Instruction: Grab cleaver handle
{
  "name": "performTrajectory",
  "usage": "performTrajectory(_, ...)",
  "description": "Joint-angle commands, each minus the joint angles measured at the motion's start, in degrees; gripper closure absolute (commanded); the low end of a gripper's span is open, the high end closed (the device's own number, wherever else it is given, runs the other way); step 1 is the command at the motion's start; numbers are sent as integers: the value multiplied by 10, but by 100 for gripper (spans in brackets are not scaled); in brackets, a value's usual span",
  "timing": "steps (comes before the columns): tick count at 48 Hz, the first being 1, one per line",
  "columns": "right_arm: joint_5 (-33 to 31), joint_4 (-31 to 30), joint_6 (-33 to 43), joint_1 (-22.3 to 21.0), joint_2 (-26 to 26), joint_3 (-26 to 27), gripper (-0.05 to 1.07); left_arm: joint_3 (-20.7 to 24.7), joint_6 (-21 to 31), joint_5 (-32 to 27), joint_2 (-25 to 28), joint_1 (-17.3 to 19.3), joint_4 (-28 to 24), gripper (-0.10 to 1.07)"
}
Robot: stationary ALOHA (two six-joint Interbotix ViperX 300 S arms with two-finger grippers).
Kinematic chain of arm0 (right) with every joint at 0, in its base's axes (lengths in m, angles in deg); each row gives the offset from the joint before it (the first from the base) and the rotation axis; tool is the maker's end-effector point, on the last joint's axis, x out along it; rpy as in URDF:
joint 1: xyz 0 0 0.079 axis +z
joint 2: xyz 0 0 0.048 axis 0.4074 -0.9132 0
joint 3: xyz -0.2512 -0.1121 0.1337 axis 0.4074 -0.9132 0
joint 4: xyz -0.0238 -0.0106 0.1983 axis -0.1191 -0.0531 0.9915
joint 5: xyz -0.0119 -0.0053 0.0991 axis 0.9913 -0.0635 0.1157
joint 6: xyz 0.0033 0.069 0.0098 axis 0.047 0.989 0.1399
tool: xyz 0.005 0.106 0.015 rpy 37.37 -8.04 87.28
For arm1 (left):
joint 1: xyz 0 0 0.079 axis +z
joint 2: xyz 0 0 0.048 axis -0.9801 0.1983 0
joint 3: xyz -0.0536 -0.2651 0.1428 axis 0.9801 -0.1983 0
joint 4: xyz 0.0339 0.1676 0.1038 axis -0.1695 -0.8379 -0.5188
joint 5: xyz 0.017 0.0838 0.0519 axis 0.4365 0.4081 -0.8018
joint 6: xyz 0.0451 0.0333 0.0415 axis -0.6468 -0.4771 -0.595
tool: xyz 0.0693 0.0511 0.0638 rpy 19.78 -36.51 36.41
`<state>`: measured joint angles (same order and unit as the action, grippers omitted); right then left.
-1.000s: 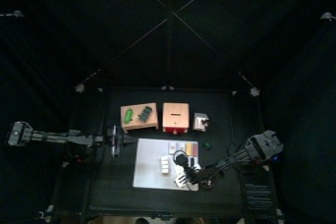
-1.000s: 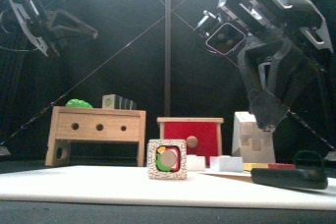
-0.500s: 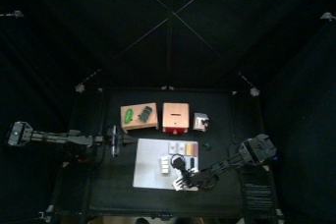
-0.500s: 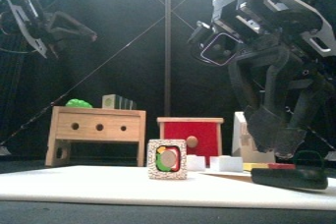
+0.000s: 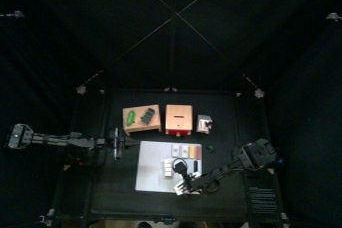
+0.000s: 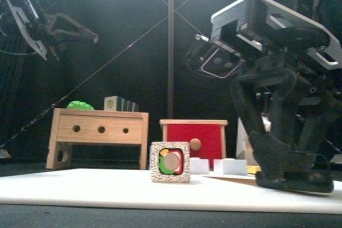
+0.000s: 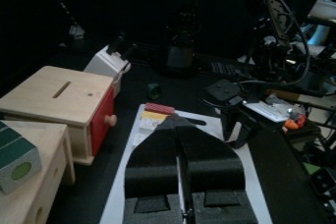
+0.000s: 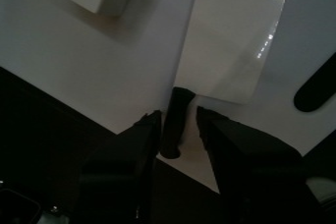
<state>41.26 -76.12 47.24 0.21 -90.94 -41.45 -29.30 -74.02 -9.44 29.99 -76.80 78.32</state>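
The cleaver handle point(image 8: 175, 120) is a short black bar lying at the edge of the white mat point(image 8: 79, 61), with the pale glossy blade point(image 8: 230, 51) beyond it. My right gripper point(image 8: 179, 122) is open, with one jaw on each side of the handle and not closed on it. In the top view it point(image 5: 189, 183) is at the mat's front right. In the front view it point(image 6: 291, 177) is low on the mat and hides the handle. My left gripper point(image 7: 180, 135) is shut and empty, resting at the table's left point(image 5: 118, 144).
At the back stand a wooden box point(image 5: 140, 117) with green pieces, a red-fronted box point(image 5: 178, 119) and a white block point(image 5: 205, 123). A small picture carton point(image 6: 170, 162) stands on the mat point(image 5: 151, 169). Small red and yellow pieces point(image 7: 159, 112) lie on the mat.
My right gripper has come down and forward onto the mat's front right, and now straddles the handle. The left arm has not moved.
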Motion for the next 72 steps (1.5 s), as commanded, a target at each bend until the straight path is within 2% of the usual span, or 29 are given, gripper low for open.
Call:
performTrajectory(1, 0, 4, -1, 1, 9, 10, 29, 6, 0, 2, 1, 3, 1, 100)
performTrajectory(12, -5, 11, -4, 0, 2, 9, 32, 7, 0, 2, 1, 8, 3, 100)
performTrajectory(25, -28, 9, -6, 1, 7, 8, 54, 5, -1, 2, 1, 10, 4, 100)
performTrajectory(32, -43, 0, -13, 2, 18, 10, 61, 4, -1, 2, 1, 10, 4, 100)
performTrajectory(44, -46, -16, -21, -2, 45, 3, 62, 2, -1, 2, 1, 10, 4, 100)
performTrajectory(61, -46, -19, -25, 6, 49, -2, 62, -3, 0, 2, 0, 10, 4, 100)
performTrajectory(72, -46, -46, -34, 6, 60, -14, 62, -4, 0, 2, -10, 10, 4, 100)
